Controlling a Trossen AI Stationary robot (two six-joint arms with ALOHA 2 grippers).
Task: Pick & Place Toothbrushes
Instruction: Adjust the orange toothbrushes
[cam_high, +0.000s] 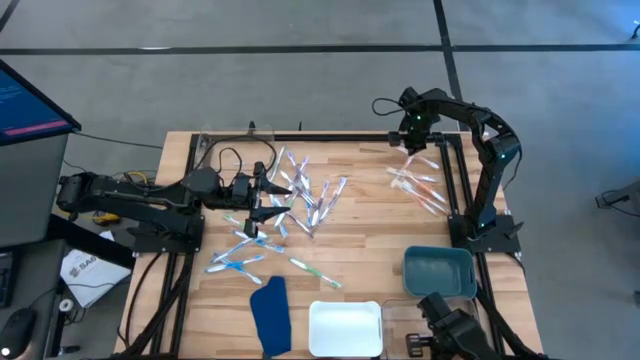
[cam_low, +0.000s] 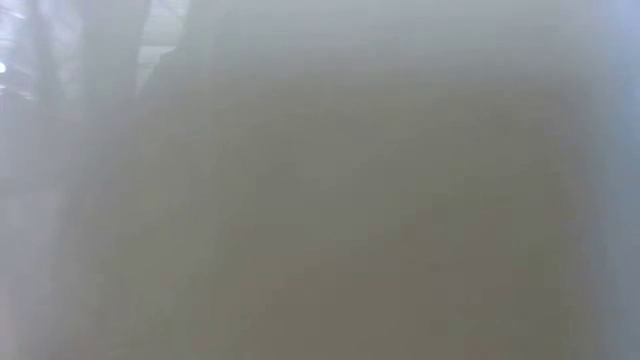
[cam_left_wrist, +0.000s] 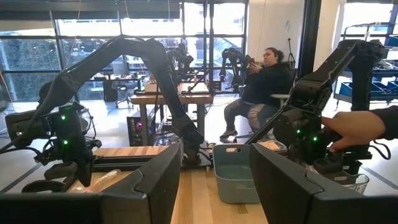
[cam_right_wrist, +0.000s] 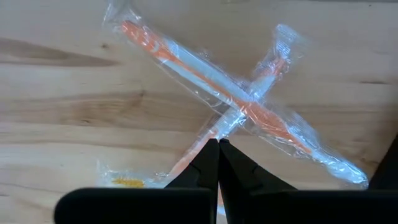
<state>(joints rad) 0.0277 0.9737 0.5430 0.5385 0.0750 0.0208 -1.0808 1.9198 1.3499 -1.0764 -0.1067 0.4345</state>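
Many toothbrushes in clear wrappers lie scattered on the wooden table (cam_high: 370, 240): a blue, green and purple heap (cam_high: 300, 195) in the middle and an orange group (cam_high: 420, 185) at the far right. My left gripper (cam_high: 265, 197) hovers level at the heap's left side, open (cam_left_wrist: 214, 155), with nothing between its fingers. My right gripper (cam_high: 413, 140) points down over the orange group. In the right wrist view it is shut (cam_right_wrist: 217, 146) just above two crossed orange toothbrushes (cam_right_wrist: 205, 78) that lie flat on the wood. My right gripper's shut fingertips (cam_right_wrist: 210, 155) stand over the lower end of one wrapped orange toothbrush (cam_right_wrist: 186, 163), coming from above. Whether they touch the wrapper I cannot tell.
A teal bin (cam_high: 438, 272) stands at the near right, a white tray (cam_high: 345, 328) at the near edge, a dark blue flat piece (cam_high: 270, 315) beside it. Another dark arm (cam_high: 455, 325) sits near the bin, with a person's hand (cam_left_wrist: 357, 127) on it. The low view shows only grey haze.
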